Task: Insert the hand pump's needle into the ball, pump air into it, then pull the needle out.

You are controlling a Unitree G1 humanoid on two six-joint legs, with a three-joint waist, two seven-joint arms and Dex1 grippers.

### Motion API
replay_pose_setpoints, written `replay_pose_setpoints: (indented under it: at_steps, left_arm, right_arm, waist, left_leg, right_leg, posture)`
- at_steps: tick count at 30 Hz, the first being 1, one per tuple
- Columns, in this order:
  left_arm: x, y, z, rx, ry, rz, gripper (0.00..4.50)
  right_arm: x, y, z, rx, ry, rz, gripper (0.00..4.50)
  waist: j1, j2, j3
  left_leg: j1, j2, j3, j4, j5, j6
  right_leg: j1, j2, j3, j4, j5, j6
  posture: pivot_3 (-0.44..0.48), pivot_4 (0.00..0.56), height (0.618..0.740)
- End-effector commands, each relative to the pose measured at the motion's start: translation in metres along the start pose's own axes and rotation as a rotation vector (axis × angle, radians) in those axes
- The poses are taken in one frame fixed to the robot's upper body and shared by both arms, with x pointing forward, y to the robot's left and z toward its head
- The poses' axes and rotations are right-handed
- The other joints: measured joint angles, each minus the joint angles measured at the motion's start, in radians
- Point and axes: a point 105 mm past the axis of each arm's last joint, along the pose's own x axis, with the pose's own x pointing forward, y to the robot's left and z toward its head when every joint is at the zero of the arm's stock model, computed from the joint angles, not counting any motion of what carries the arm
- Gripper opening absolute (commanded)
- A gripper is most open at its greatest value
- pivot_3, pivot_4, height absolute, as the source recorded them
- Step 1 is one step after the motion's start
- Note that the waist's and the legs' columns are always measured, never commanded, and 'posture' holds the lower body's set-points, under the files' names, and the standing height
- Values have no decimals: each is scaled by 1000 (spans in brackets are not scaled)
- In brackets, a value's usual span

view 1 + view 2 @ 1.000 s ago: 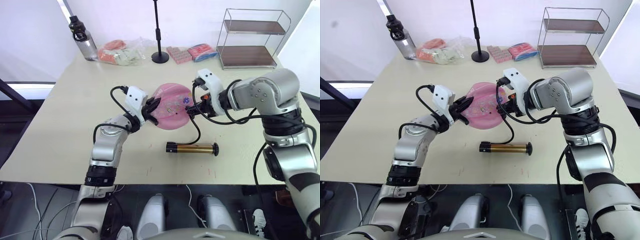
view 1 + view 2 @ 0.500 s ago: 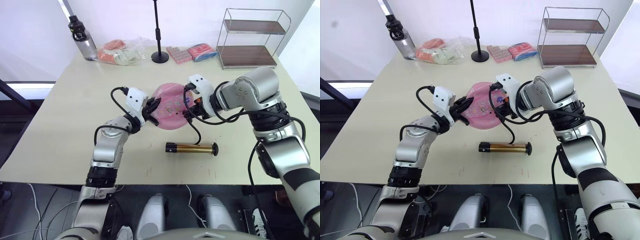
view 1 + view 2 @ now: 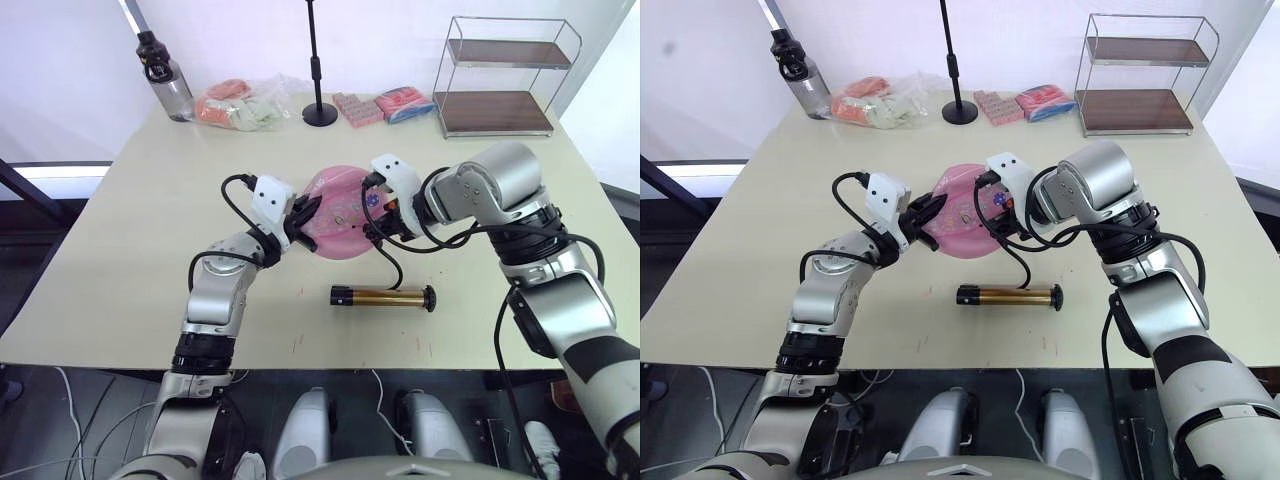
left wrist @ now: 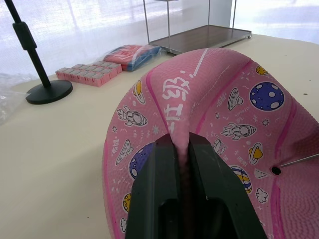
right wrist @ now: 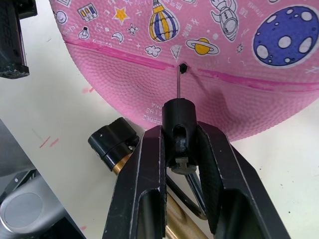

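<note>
The right gripper [image 5: 180, 149] pinches the needle [image 5: 178, 82] at the ball's [image 5: 209, 64] hole; push straight in while the left gripper [image 4: 182, 149] squeezes the ball's edge.

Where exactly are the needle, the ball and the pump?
needle [image 5: 178, 84], right wrist view, its thin metal shaft.
ball [image 4: 239, 74], left wrist view, its upper pink face.
hand pump [image 3: 385, 296], left eye view, its gold barrel.

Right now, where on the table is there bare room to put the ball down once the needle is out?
Bare tabletop lies on the robot's left, below the bottle and the plastic bags. Another patch lies between the hand pump and the wire shelf. The far edge is crowded: stand base, packets. The ball sits crowded between both tools.
</note>
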Motion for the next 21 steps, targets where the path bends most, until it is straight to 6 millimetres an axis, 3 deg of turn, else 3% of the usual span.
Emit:
replay_pose_setpoints:
  at_steps: [1, 21]
  left_arm:
    - [1, -8, -2, -7, -2, -23, 25]
    - [2, -10, -2, -11, -4, -26, 25]
  right_arm:
    - [2, 0, 0, -17, -3, -4, 360]
    - [13, -14, -16, -5, 46, -43, 360]
  waist:
    - [0, 0, 0]
    - [0, 0, -1]
  left_leg:
    - [0, 0, 0, 0, 0, 0]
    - [1, 0, 0, 0, 0, 0]
  right_leg:
    - [0, 0, 0, 0, 0, 0]
    - [1, 0, 0, 0, 0, 0]
  posture:
    - [0, 150, 740]
    - [0, 150, 740]
